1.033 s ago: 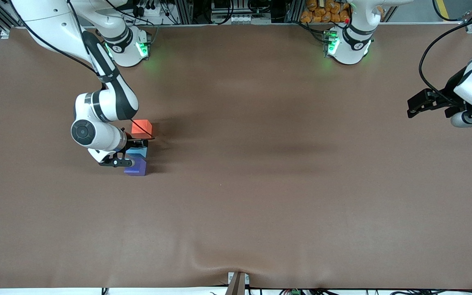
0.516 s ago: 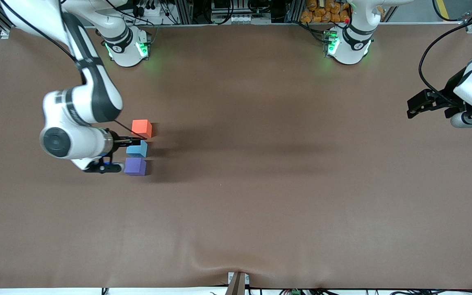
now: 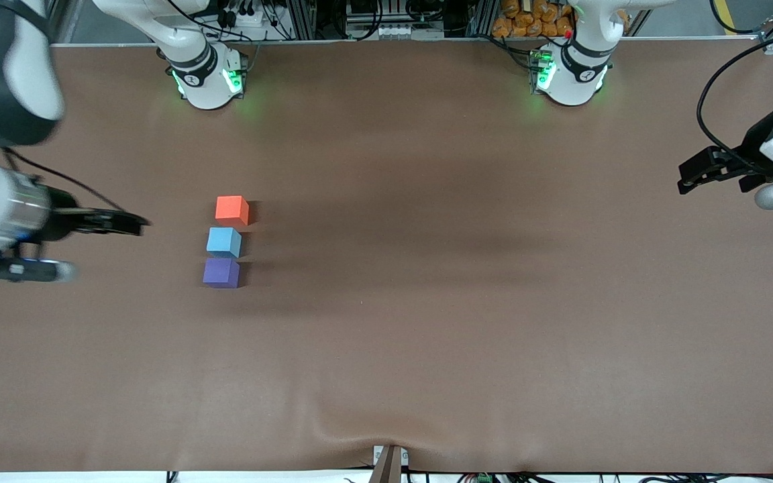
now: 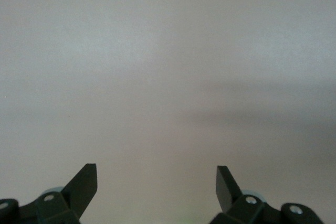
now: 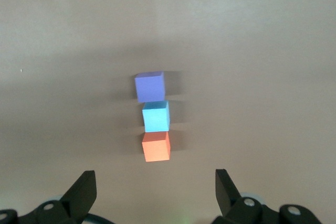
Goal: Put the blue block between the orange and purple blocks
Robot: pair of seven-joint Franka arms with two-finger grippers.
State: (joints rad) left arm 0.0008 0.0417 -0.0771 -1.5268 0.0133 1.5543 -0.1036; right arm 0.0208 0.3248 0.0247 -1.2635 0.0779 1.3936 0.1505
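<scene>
Your right gripper [image 3: 118,223] has withdrawn (fingers spread, empty) toward its table end. The blue block [image 3: 224,241] sits between orange block [image 3: 232,209] and purple block [image 3: 221,273]. Left gripper [image 3: 708,171] waits, spread.

A robotics lab: two arm bases [image 3: 207,80] bolted at a brown-covered table [image 3: 427,335], cabling about.

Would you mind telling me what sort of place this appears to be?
Probably a robotics lab: two arm bases bolted along a brown-covered table, cables and aluminium framing at its edge, and three colored cubes set out.
</scene>
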